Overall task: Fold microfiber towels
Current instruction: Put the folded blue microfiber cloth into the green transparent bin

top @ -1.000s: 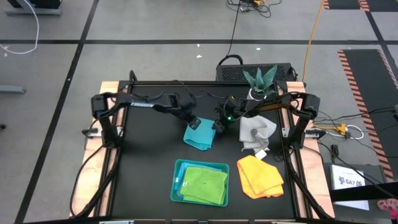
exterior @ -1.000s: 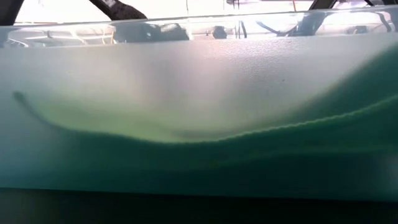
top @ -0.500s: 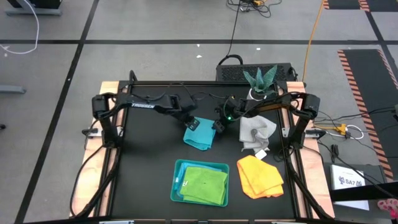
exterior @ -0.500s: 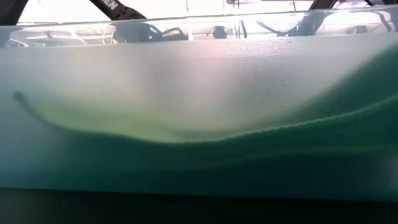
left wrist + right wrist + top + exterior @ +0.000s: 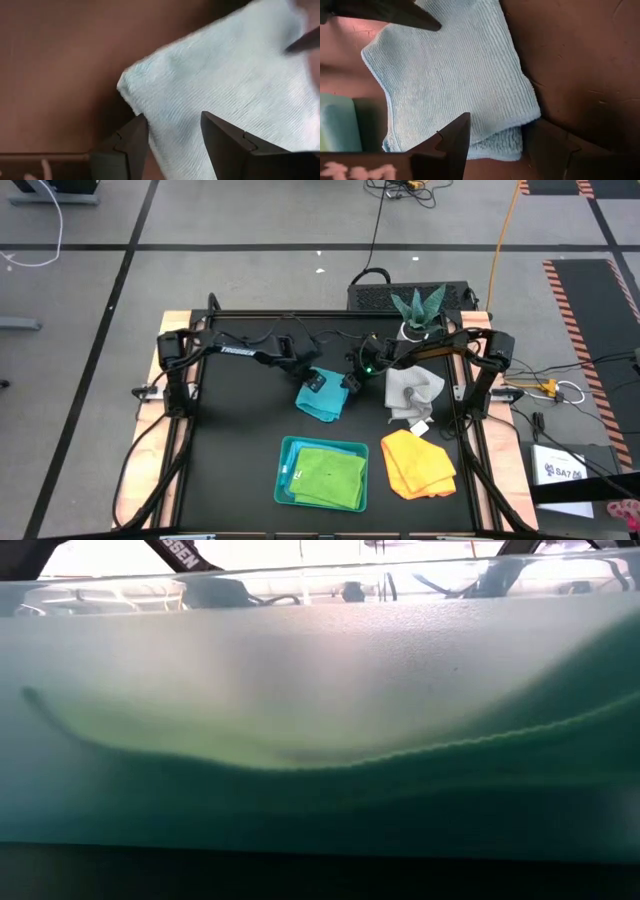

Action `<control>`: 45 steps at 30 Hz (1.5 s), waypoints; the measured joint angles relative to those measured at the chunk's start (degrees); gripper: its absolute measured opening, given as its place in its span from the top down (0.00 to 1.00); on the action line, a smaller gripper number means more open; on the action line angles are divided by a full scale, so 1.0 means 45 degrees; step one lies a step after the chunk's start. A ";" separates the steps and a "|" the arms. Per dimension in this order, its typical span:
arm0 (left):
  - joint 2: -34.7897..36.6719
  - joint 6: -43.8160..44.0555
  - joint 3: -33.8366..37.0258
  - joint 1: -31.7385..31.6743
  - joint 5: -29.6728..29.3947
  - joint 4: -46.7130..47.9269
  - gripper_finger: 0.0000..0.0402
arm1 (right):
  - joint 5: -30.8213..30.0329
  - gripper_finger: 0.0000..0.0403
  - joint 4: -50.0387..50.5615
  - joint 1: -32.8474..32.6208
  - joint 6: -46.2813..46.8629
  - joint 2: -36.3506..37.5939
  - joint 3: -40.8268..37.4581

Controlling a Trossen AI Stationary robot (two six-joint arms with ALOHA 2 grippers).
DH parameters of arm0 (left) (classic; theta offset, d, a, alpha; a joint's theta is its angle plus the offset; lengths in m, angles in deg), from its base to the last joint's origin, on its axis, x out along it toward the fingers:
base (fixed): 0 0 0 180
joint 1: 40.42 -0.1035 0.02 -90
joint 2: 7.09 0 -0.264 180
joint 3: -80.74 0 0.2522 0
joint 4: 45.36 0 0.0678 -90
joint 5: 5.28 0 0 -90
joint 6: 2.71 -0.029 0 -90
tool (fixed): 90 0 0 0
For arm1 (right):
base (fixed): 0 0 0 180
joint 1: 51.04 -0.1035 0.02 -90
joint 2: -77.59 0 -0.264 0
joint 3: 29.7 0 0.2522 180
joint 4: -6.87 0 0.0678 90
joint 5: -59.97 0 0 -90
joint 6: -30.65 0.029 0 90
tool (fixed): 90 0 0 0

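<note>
A turquoise blue towel [image 5: 322, 402] lies folded on the black table, behind the teal tray [image 5: 284, 470]. My left gripper [image 5: 316, 384] is open over the towel's far left part, and the cloth [image 5: 220, 85] shows between its fingers. My right gripper [image 5: 351, 384] is open at the towel's right edge, where a doubled edge [image 5: 502, 145] shows between its fingers. A lime green towel [image 5: 328, 477] lies in the tray. A yellow-orange towel [image 5: 418, 463] and a pale grey-white towel [image 5: 411, 393] lie at the right. A second turquoise towel shows in the tray, under the lime green one. My left gripper's fingers [image 5: 125, 147] point down and stand either side of a strip of the turquoise towel near its edge [image 5: 170, 135]; whether they touch it I cannot tell. My right gripper's fingers [image 5: 451, 142] straddle the towel's doubled corner [image 5: 520, 135]; whether they touch it I cannot tell.
A potted plant [image 5: 418, 311] stands at the table's far edge, behind the grey-white towel. The tray's translucent wall [image 5: 320, 740] fills the low view and hides the table behind it. Bare black table [image 5: 230, 440] lies to the left of the tray.
My left gripper has gone a little lower over the turquoise towel. The towel has stayed where it was.
</note>
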 joint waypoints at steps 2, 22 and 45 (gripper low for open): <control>-0.0046 -0.0040 0.0032 -0.0010 0.0041 0.0097 0.55 | 0.0000 0.57 -0.0007 0.0000 0.0019 0.0000 0.0000; -0.0293 -0.0725 0.0024 0.0015 -0.0349 -0.0649 0.96 | -0.0213 0.96 -0.0362 -0.0028 -0.0253 -0.0015 -0.0019; 0.2519 0.0350 0.0020 0.0741 -0.0409 -0.0516 0.99 | 0.0005 1.00 0.0049 -0.1520 0.0660 0.3133 -0.0009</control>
